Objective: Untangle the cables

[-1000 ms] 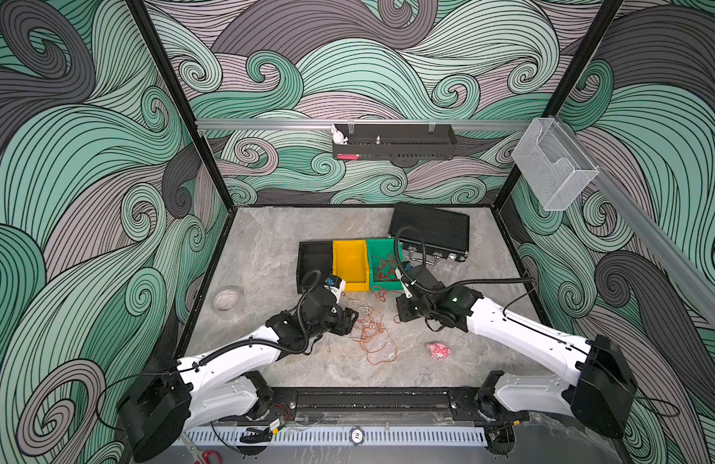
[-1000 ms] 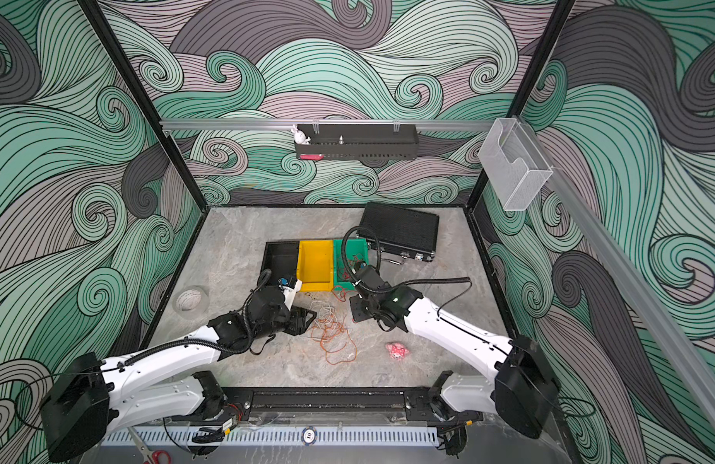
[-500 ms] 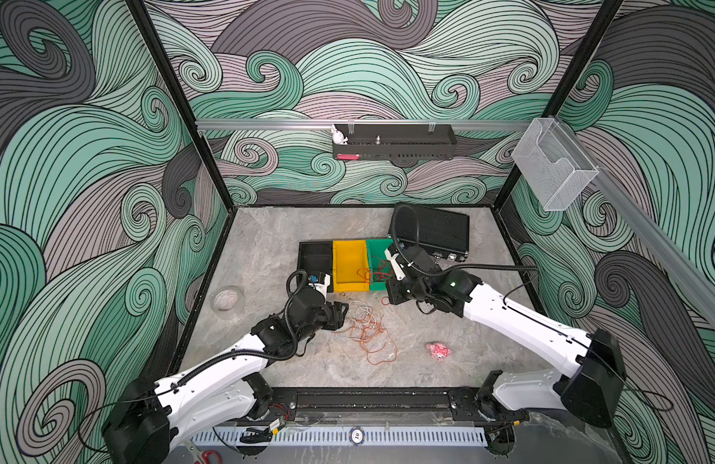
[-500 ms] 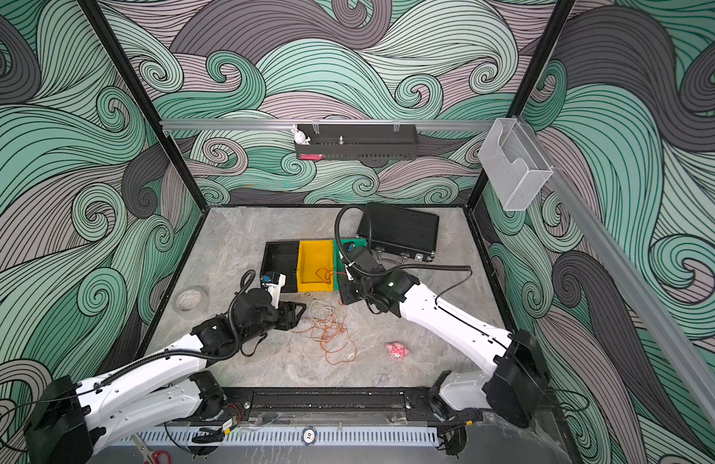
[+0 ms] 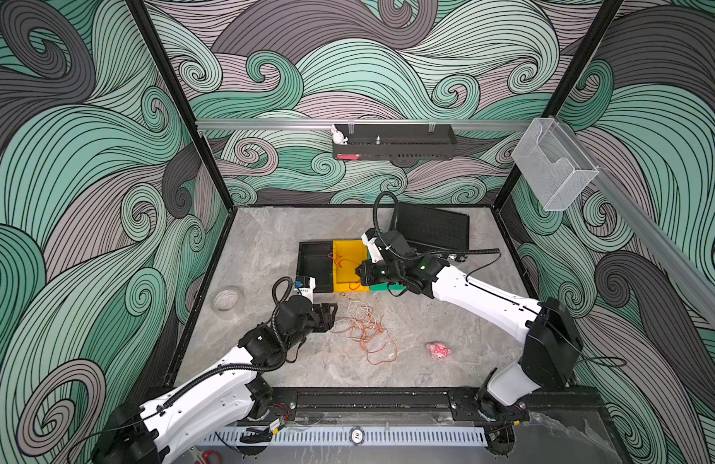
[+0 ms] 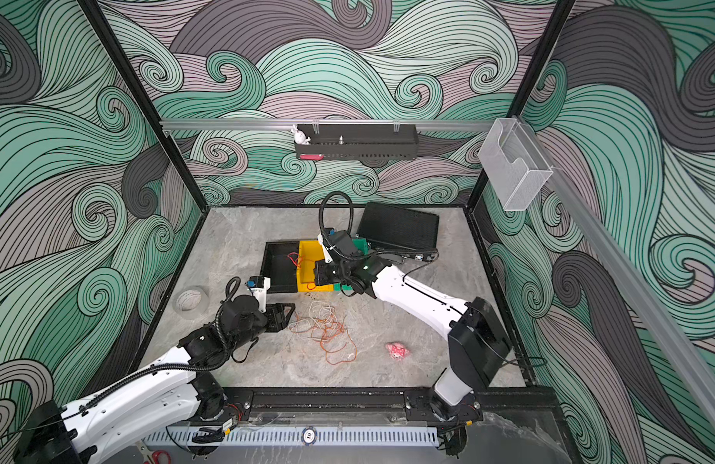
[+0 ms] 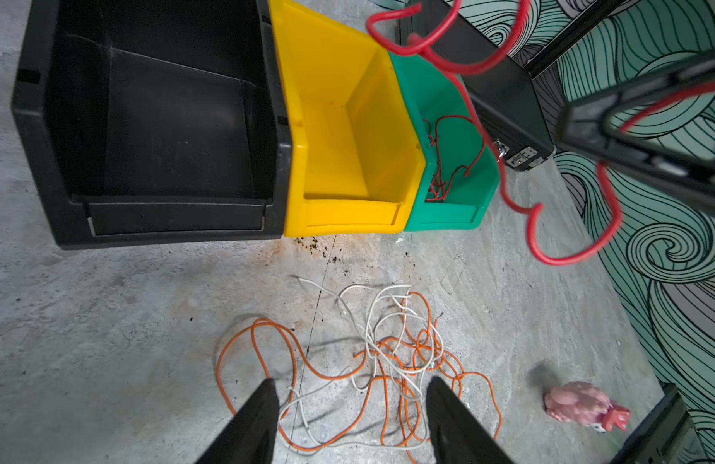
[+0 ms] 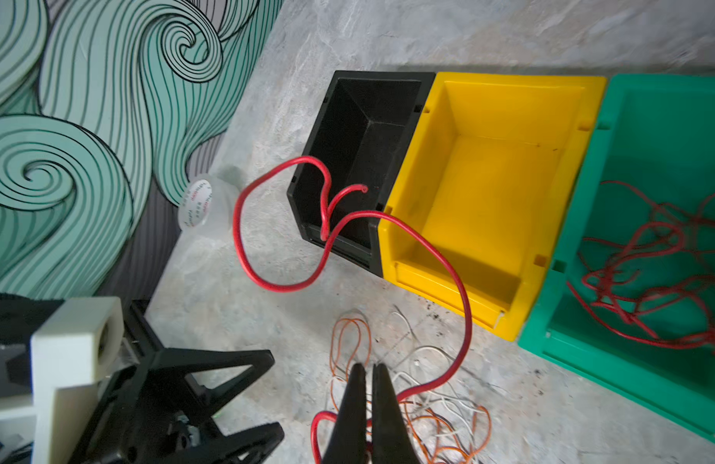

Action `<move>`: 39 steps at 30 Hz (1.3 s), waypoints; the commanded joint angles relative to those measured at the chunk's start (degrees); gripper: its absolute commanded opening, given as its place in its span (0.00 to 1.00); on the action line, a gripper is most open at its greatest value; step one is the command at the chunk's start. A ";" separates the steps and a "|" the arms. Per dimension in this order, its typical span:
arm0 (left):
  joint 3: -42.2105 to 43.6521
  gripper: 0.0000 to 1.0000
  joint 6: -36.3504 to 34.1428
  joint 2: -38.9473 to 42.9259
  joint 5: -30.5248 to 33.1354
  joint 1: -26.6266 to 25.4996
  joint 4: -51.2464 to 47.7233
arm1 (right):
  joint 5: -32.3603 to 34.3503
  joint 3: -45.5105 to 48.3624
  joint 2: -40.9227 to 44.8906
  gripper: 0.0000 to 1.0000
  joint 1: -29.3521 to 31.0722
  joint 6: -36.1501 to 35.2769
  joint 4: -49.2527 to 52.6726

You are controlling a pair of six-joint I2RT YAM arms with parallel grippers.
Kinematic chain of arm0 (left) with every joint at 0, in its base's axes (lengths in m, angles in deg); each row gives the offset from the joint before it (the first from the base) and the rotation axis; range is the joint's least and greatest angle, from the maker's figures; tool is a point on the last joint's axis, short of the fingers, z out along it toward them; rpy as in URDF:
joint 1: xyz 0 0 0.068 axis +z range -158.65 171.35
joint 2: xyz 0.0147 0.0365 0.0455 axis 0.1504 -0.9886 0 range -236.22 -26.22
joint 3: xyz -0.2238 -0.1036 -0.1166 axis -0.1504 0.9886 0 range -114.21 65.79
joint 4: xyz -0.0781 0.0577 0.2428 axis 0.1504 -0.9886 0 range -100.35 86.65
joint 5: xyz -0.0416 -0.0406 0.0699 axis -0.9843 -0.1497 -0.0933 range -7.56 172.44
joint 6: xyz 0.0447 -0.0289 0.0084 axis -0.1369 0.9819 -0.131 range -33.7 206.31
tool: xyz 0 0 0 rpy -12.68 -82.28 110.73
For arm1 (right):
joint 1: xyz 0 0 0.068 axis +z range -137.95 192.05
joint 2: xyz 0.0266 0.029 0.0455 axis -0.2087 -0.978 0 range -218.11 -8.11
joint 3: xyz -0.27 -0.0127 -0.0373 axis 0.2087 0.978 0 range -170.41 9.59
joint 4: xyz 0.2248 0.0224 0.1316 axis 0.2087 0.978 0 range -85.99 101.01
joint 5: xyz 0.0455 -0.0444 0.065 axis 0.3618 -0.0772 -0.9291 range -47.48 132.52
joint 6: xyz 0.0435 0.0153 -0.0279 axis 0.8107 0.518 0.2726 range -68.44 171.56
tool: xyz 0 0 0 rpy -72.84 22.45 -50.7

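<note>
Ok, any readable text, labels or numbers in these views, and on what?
"10": on the round chip on the slotted front rail, seen in both top views.
Tape roll: red and dark print on its inner core, too blurred to read.
Nothing else legible.

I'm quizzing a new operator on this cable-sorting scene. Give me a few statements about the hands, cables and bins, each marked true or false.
1. The right hand is shut on a red cable. True.
2. The left hand grips the orange and white tangle. False: it stands open at the tangle, gripping nothing.
3. The yellow bin holds red strands. False: it is empty; the red strands lie in the green bin.
4. The pink toy lies on the table, apart from the tangle. True.
</note>
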 commanded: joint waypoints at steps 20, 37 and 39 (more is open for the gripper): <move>-1.47 0.61 -0.42 -0.25 -0.32 1.64 -1.79 | -13.16 0.33 -15.01 0.00 -7.98 17.91 -14.66; -1.30 0.61 -0.67 0.82 0.09 2.02 -2.27 | 6.34 -16.20 -22.62 0.00 -5.75 5.59 5.49; -1.28 0.61 -0.68 0.77 0.11 2.01 -2.34 | 7.06 -18.97 -24.48 0.00 -4.68 3.30 8.97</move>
